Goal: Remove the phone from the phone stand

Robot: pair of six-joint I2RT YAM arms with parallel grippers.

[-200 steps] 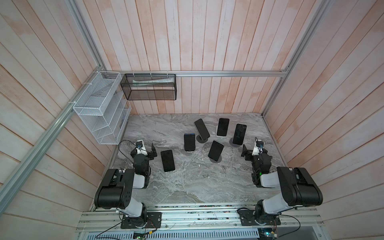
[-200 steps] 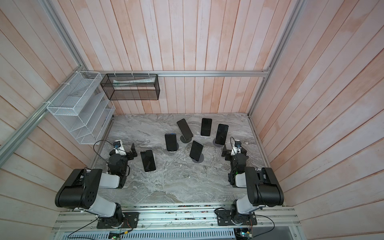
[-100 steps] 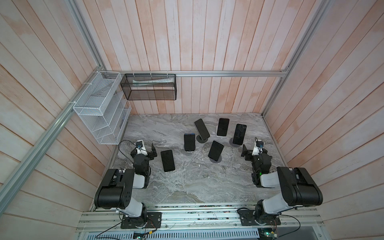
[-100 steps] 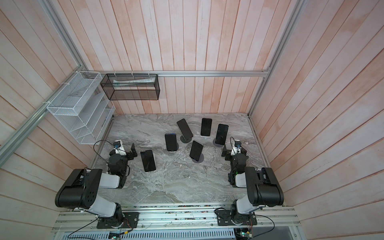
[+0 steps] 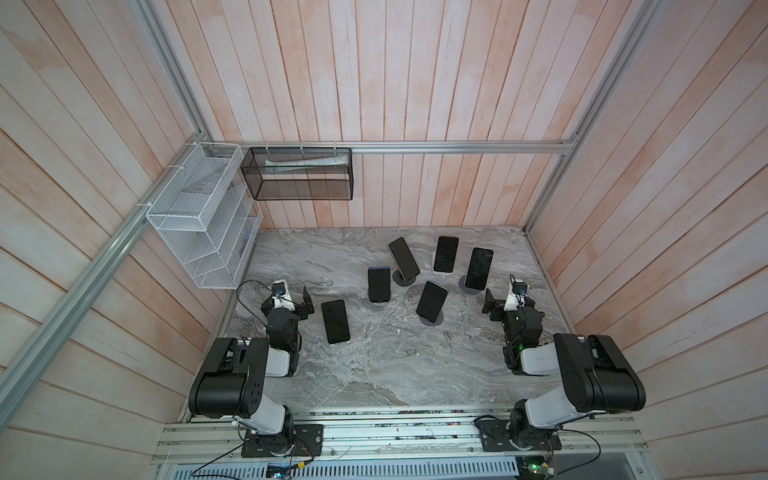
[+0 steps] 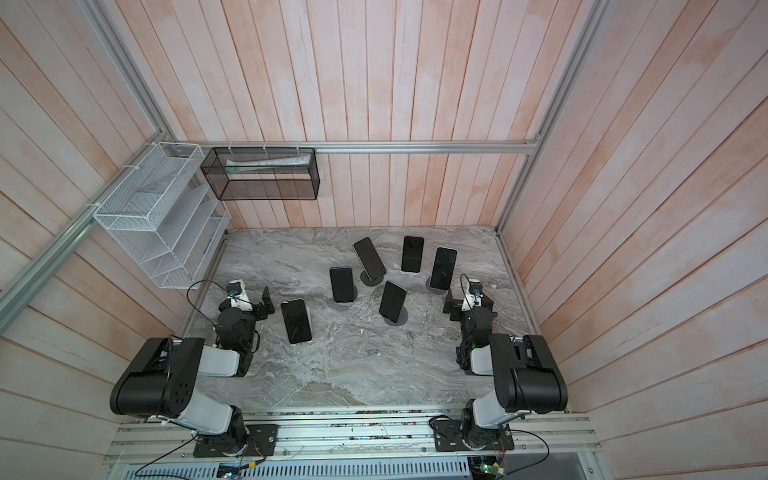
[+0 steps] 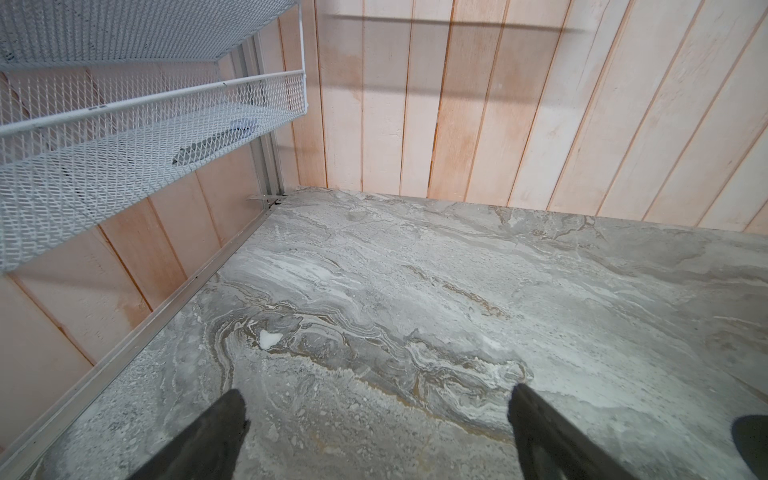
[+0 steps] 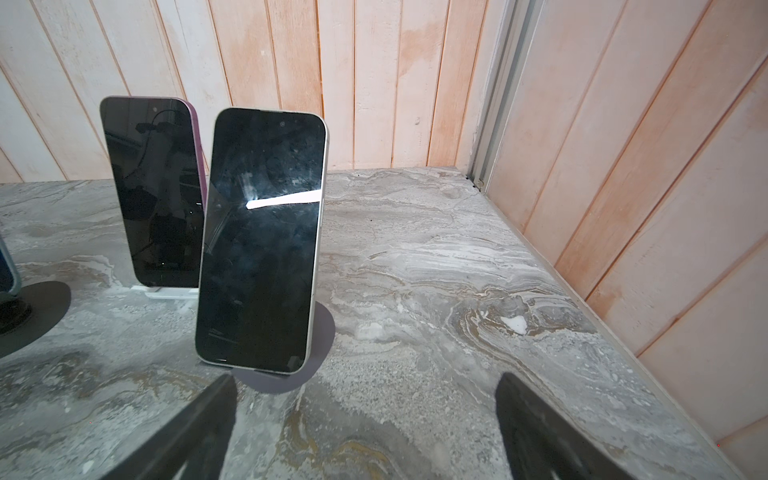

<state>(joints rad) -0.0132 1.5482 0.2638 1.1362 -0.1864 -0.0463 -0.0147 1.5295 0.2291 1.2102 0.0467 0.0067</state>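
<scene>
Several dark-screened phones stand on the marble table [image 5: 374,365] in both top views. The phone [image 8: 262,237] nearest my right gripper has a silver edge and leans on a dark round phone stand [image 8: 322,332]; it is also visible in a top view [image 5: 478,268]. Behind it a purple phone [image 8: 153,187] rests in a white stand [image 8: 170,293]. My right gripper [image 8: 365,382] is open and empty, just short of the silver phone. My left gripper [image 7: 376,411] is open over bare marble, with a phone [image 5: 335,321] just to its right.
Other phones on stands fill the middle: one upright [image 5: 379,284], one tilted [image 5: 403,258], one on a round base [image 5: 431,299]. A white mesh rack [image 5: 199,216] and a black mesh basket [image 5: 301,174] hang on the walls. Wooden walls close in on three sides.
</scene>
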